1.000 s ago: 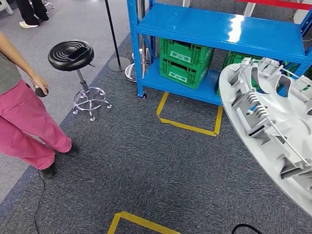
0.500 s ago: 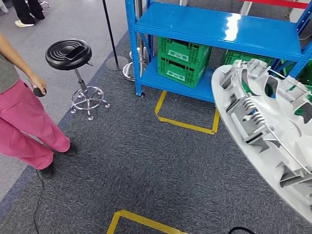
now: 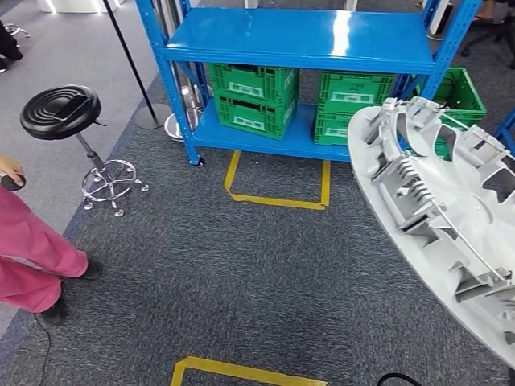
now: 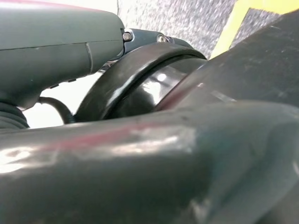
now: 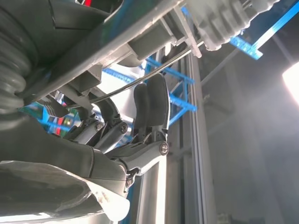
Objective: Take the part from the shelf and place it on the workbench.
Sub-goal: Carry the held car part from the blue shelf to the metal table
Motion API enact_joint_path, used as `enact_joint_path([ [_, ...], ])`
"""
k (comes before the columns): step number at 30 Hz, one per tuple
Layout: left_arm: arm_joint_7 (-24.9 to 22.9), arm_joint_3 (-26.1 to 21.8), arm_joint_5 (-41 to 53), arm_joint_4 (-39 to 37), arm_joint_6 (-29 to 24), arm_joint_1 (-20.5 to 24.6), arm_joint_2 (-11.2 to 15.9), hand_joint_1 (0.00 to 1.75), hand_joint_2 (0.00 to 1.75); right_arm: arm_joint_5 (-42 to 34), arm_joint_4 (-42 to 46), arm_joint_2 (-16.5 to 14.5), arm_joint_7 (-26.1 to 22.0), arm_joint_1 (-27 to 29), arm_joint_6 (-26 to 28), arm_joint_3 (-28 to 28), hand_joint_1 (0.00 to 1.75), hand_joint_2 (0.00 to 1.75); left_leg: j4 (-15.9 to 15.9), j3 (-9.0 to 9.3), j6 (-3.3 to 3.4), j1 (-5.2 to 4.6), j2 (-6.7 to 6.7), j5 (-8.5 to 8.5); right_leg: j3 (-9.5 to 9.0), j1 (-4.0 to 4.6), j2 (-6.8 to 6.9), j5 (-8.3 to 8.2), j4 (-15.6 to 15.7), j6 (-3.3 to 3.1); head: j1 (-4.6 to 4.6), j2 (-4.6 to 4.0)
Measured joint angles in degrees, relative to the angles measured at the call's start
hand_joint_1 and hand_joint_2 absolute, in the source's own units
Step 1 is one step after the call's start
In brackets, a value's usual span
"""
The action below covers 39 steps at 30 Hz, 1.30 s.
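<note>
The part [image 3: 437,217] is a large white round cover with ribs, clips and a thin wire ring on its inner face. It hangs tilted at the right of the head view, above the grey carpet. In the right wrist view my right hand [image 5: 141,140] holds this part [image 5: 215,23], with its dark fingers [image 5: 151,105] curled up against the wire ring. The blue shelf [image 3: 298,40] stands ahead at the top of the head view. The left wrist view shows my left hand [image 4: 53,51] very close and blurred, and how its fingers stand cannot be made out.
Green crates [image 3: 252,96] sit on the shelf's low board, and another green crate [image 3: 464,92] stands to the right. A black stool [image 3: 60,112] and a person in pink trousers [image 3: 30,249] are at the left. Yellow tape outlines [image 3: 273,201] mark the carpet.
The whole picture has shifted: the camera turned, so the shelf now sits more central and the stool and person lie further left. The part stays held at the right.
</note>
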State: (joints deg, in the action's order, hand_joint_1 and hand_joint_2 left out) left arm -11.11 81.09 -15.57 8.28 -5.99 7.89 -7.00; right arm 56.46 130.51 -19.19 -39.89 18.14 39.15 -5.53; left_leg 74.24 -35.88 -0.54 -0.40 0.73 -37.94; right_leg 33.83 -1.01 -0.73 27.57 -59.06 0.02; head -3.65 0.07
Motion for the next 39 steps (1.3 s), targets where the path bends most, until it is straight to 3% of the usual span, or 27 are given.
enact_joint_path([
  [1,0.01,-0.01,-0.01,0.0,0.02,0.07,-0.01,0.0,0.0,0.0,-0.02,0.0,0.0,0.0,0.0,0.0,1.75,1.75,-0.19,0.15,0.22,-0.01,-0.12,0.91,-0.02,0.09,-0.77,-0.05,-0.01,-0.03,0.01,0.0],
  [2,0.01,-0.01,-0.01,0.0,0.08,0.06,-0.02,0.0,0.0,0.0,-0.04,0.0,0.0,0.01,0.0,0.0,1.75,1.75,-2.6,1.21,0.55,-0.01,-0.46,2.86,-0.07,0.18,-1.59,-0.1,-0.01,-0.05,0.01,0.0],
  [3,0.01,-0.01,-0.01,0.0,0.19,-0.03,-0.02,0.0,0.0,0.01,-0.05,-0.01,0.0,0.01,0.0,0.0,1.75,1.75,-6.44,2.79,0.98,-0.02,-1.33,5.28,-0.09,0.23,-2.36,-0.16,0.0,-0.03,0.01,0.0],
  [5,-0.01,-0.01,-0.01,-0.01,0.45,-0.28,0.04,0.0,0.0,0.04,-0.08,-0.03,-0.01,-0.02,0.0,0.03,1.75,1.75,-12.97,5.34,1.74,0.0,-3.78,8.29,0.1,0.32,-3.67,-0.42,-0.06,0.27,0.06,0.0],
  [7,-0.03,-0.02,-0.02,-0.02,0.69,-0.36,0.09,0.0,0.0,0.08,-0.12,-0.04,-0.02,-0.01,0.0,0.06,1.75,1.75,-15.1,5.98,2.06,-0.08,-4.69,8.48,0.72,0.16,-4.71,-0.89,-0.08,0.91,-0.07,0.0],
  [9,-0.03,-0.03,-0.04,-0.02,0.83,-0.26,-0.02,0.0,0.0,0.12,-0.14,-0.04,-0.01,0.1,0.0,0.06,1.75,1.75,-16.03,6.06,2.13,0.03,-3.64,8.62,1.46,0.08,-5.17,-1.2,-0.06,1.65,-0.22,0.0],
  [11,-0.04,-0.04,-0.06,-0.02,0.87,-0.31,-0.15,0.0,0.0,0.16,-0.15,-0.03,-0.03,0.14,0.0,0.05,1.75,1.75,-16.89,6.17,2.29,0.33,-2.44,9.06,2.76,0.31,-3.06,0.26,-2.09,2.23,0.13,0.0],
  [13,-0.06,-0.05,-0.1,-0.02,0.9,-0.5,-0.18,0.0,0.0,0.16,-0.17,-0.02,-0.05,0.11,0.0,0.06,1.75,1.75,-17.14,6.12,2.47,0.34,-1.03,9.27,5.63,0.36,-0.32,3.85,-8.54,2.72,0.53,0.0],
  [15,-0.06,-0.07,-0.19,-0.02,0.9,-0.63,-0.13,0.0,0.0,0.14,-0.26,-0.02,-0.04,0.11,0.0,0.05,1.75,1.75,-17.1,6.03,2.48,0.24,0.53,9.28,8.17,0.28,0.43,6.19,-14.79,3.1,0.62,0.0],
  [16,-0.06,-0.09,-0.36,-0.02,0.89,-0.63,-0.1,0.0,0.0,0.15,-0.32,-0.02,-0.04,0.12,0.0,0.04,1.75,1.75,-17.09,6.03,2.47,0.21,1.29,9.28,8.1,0.27,0.59,5.89,-15.2,3.19,0.62,0.0],
  [17,0.01,-0.17,-0.85,-0.02,0.84,-0.62,-0.09,0.0,0.0,0.16,-0.38,-0.02,-0.03,0.14,0.0,0.01,1.75,1.75,-17.09,6.08,2.44,0.2,2.0,9.25,6.75,0.27,0.87,4.58,-13.16,3.2,0.62,0.0],
  [19,0.84,-1.17,-4.21,-0.02,0.69,-0.74,0.02,0.0,0.0,0.2,-0.44,-0.02,-0.01,0.17,0.0,-0.03,1.75,1.75,-17.06,6.29,2.2,0.04,3.26,9.1,2.01,0.49,2.73,1.59,-5.09,2.89,0.63,0.0],
  [20,1.73,-2.45,-7.69,-0.02,0.7,-0.92,0.18,0.0,0.0,0.26,-0.4,-0.02,-0.01,0.23,0.0,-0.02,1.75,1.75,-16.97,6.36,1.98,-0.12,3.77,8.97,0.03,0.63,3.69,0.74,-1.72,2.48,0.59,0.0],
  [22,3.55,-6.82,-16.57,-0.03,0.99,-1.46,0.84,0.0,0.0,0.45,-0.3,-0.04,-0.02,0.57,0.0,0.05,1.75,1.75,-16.86,6.43,1.5,-0.43,4.63,8.85,-1.38,0.96,4.54,0.68,0.84,1.5,0.52,0.0],
  [24,4.09,-12.57,-24.69,-0.04,1.95,-2.04,1.62,0.0,0.0,0.76,-0.11,-0.16,-0.01,1.07,0.0,0.19,1.75,1.75,-16.81,6.5,1.0,-0.38,5.35,8.73,-1.24,0.88,3.32,0.27,1.01,0.64,0.51,0.0],
  [26,3.73,-18.16,-30.29,-0.04,3.35,-2.55,2.29,0.0,0.0,1.14,0.18,-0.3,-0.02,1.4,0.01,0.55,1.75,1.75,-14.94,5.86,0.32,-0.15,3.68,7.06,-1.09,0.61,2.23,-0.14,1.31,-0.1,0.34,0.0],
  [28,3.6,-22.5,-33.36,-0.09,4.05,-3.1,2.69,0.0,0.0,1.35,0.36,-0.35,-0.04,1.56,0.02,0.87,1.75,1.75,-8.59,3.23,-0.22,0.17,0.77,3.3,-0.9,0.46,1.1,-0.42,1.43,-0.55,0.09,0.0],
  [29,3.65,-24.29,-34.28,-0.12,4.08,-3.45,2.79,0.0,0.0,1.38,0.37,-0.36,-0.04,1.69,0.02,0.93,1.75,1.75,-4.51,1.45,-0.34,0.27,0.04,1.49,-0.81,0.47,0.44,-0.48,1.42,-0.65,0.04,0.0],
  [30,3.73,-25.93,-34.95,-0.16,4.0,-3.83,2.85,0.0,0.0,1.4,0.38,-0.37,-0.03,1.86,0.02,0.94,1.75,1.75,-1.43,0.11,-0.39,0.32,-0.24,0.56,-0.77,0.48,-0.29,-0.53,1.41,-0.7,0.03,0.0],
  [31,3.83,-27.42,-35.5,-0.18,3.91,-4.19,2.87,0.0,0.0,1.42,0.4,-0.38,-0.03,2.07,0.02,0.93,1.75,1.75,-0.22,-0.45,-0.37,0.34,-0.36,0.77,-0.78,0.5,-1.05,-0.56,1.4,-0.71,0.04,0.0],
  [32,3.93,-28.67,-35.88,-0.19,3.83,-4.49,2.87,0.0,0.0,1.43,0.45,-0.39,-0.02,2.3,0.02,0.93,1.75,1.75,-1.35,0.0,-0.26,0.34,-0.51,2.16,-0.82,0.5,-1.83,-0.6,1.38,-0.68,0.03,0.0],
  [33,4.03,-29.71,-36.18,-0.2,3.78,-4.68,2.85,0.0,0.0,1.46,0.56,-0.39,-0.02,2.5,0.02,0.92,1.75,1.75,-4.54,1.35,-0.07,0.35,-0.89,4.35,-0.88,0.5,-2.56,-0.65,1.37,-0.63,0.03,0.0],
  [35,4.19,-31.26,-36.53,-0.24,3.76,-4.87,2.8,0.0,0.0,1.5,0.83,-0.42,-0.03,2.77,0.02,0.92,1.75,1.75,-12.43,4.67,0.51,0.44,-3.1,8.12,-0.84,0.55,-3.87,-0.78,1.26,-0.36,0.06,0.0],
  [37,4.3,-32.33,-36.65,-0.28,3.76,-4.92,2.73,0.0,0.0,1.53,1.07,-0.48,-0.03,2.91,0.02,0.92,1.75,1.75,-16.4,6.25,0.84,0.47,-4.63,9.04,-0.37,0.54,-5.0,-1.04,1.1,0.2,0.07,0.0],
  [39,4.34,-33.03,-36.67,-0.28,3.76,-4.93,2.57,0.0,0.0,1.53,1.28,-0.51,-0.02,3.1,0.02,0.91,1.75,1.75,-16.97,6.33,1.08,0.51,-3.87,9.03,0.25,0.42,-5.92,-1.37,1.13,0.92,0.05,0.0],
])
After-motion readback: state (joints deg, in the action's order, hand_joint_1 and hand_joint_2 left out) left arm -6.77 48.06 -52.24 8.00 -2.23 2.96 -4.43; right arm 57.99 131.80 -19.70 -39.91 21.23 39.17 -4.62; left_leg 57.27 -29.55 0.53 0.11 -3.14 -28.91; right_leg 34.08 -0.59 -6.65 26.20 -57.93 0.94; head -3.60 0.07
